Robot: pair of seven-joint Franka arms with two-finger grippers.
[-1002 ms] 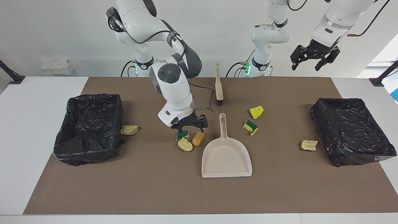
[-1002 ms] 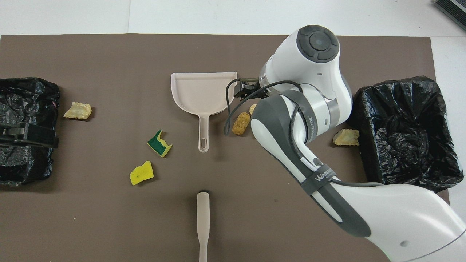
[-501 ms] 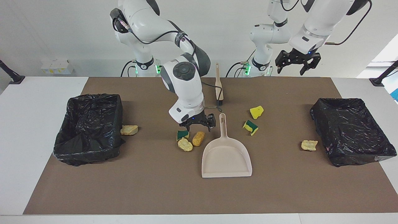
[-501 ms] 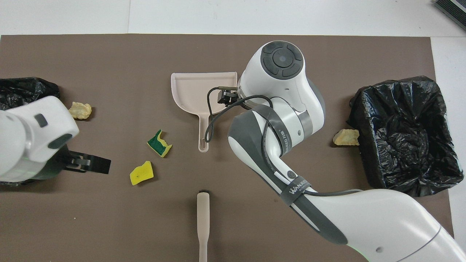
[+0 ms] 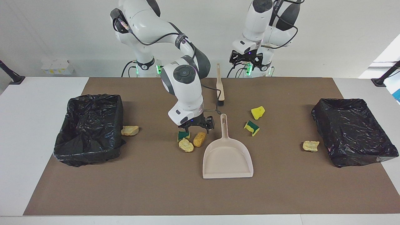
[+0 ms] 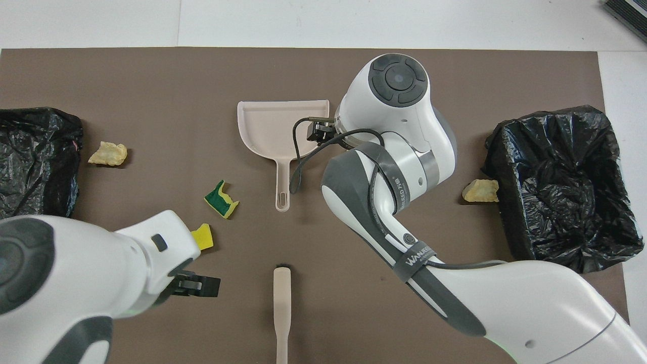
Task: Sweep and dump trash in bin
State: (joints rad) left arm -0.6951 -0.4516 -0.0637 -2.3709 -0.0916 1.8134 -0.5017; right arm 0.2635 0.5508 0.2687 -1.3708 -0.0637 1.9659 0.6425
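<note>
Three trash chunks [image 5: 187,145] lie clustered beside the beige dustpan [image 5: 227,157]. My right gripper [image 5: 197,125] hangs open and empty well above the chunk nearest the robots, close to the dustpan's handle [image 6: 282,182]. More trash lies apart: a yellow piece [image 5: 258,112], a yellow-and-green one [image 5: 252,127], and a tan chunk by each bin [image 5: 311,145] [image 5: 129,130]. The beige brush [image 5: 219,86] lies nearer to the robots than the dustpan. High over that end, toward the left arm's side of the brush, my left gripper [image 5: 246,61] is open and empty.
Two black-lined bins stand on the brown mat, one at the right arm's end [image 5: 62,147] and one at the left arm's end [image 5: 353,159]. In the overhead view the right arm covers the cluster and the left arm [image 6: 101,273] partly covers the yellow piece [image 6: 204,236].
My left arm swung from over its own end's bin to above the table edge near the brush. My right gripper barely moved, staying over the cluster near the dustpan handle. Nothing on the mat moved.
</note>
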